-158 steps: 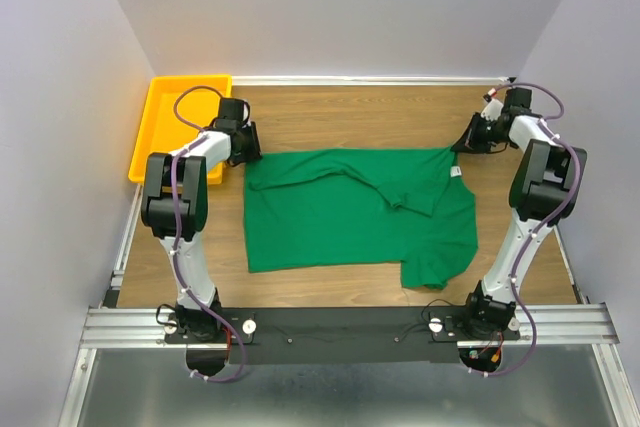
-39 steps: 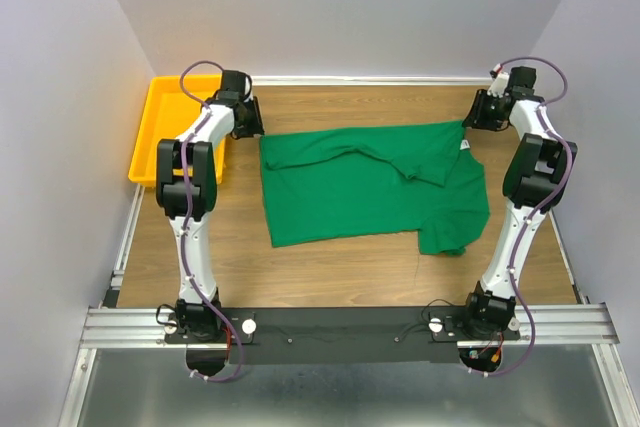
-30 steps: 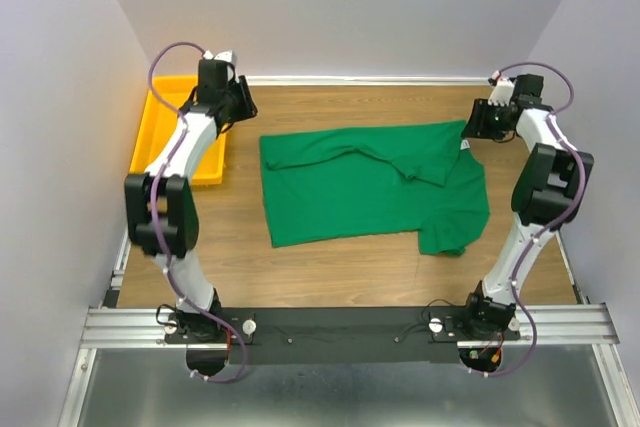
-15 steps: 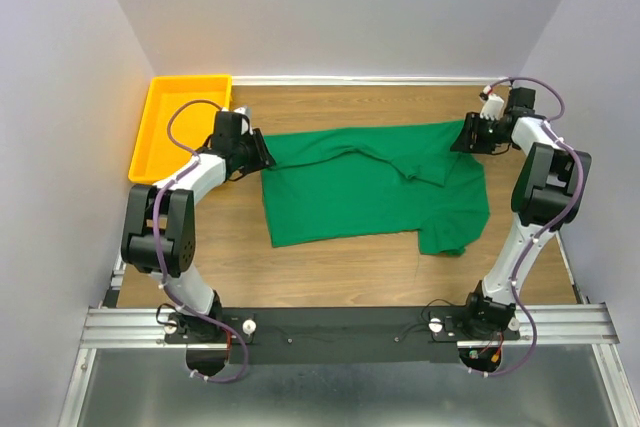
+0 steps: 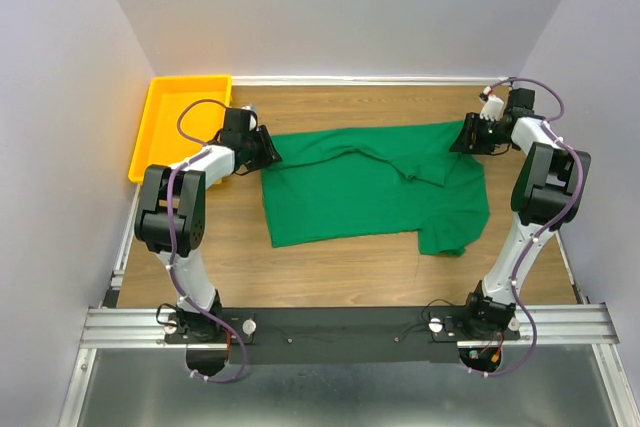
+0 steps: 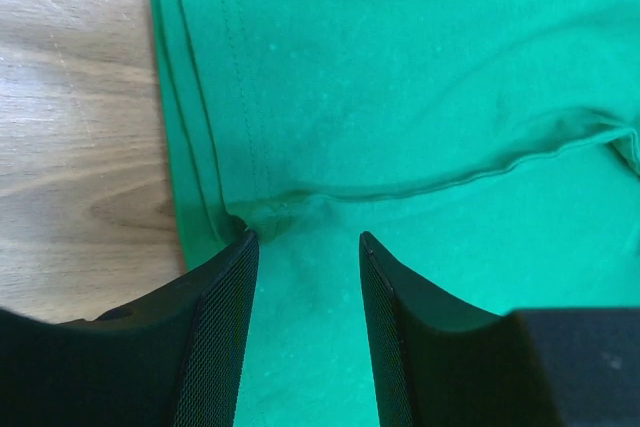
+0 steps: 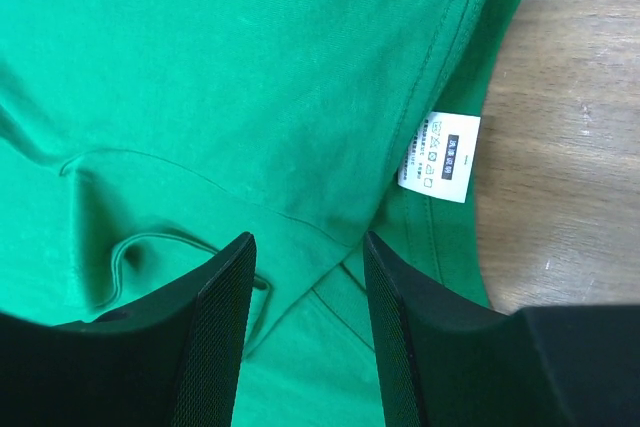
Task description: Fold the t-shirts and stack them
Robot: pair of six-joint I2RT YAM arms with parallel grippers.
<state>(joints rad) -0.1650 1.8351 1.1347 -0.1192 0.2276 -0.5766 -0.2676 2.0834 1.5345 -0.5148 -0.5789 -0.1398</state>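
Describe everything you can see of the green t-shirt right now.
The plain green short-sleeved t-shirt, a soft cotton-like knit with stitched hems, lies spread but creased on the wooden table, one sleeve folded over its middle. A small white printed label shows by its far right edge. The left tool and right tool sit at its far corners, fingers apart over cloth.

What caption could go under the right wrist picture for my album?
The right tool, open, hovers over the green t-shirt beside its white label.
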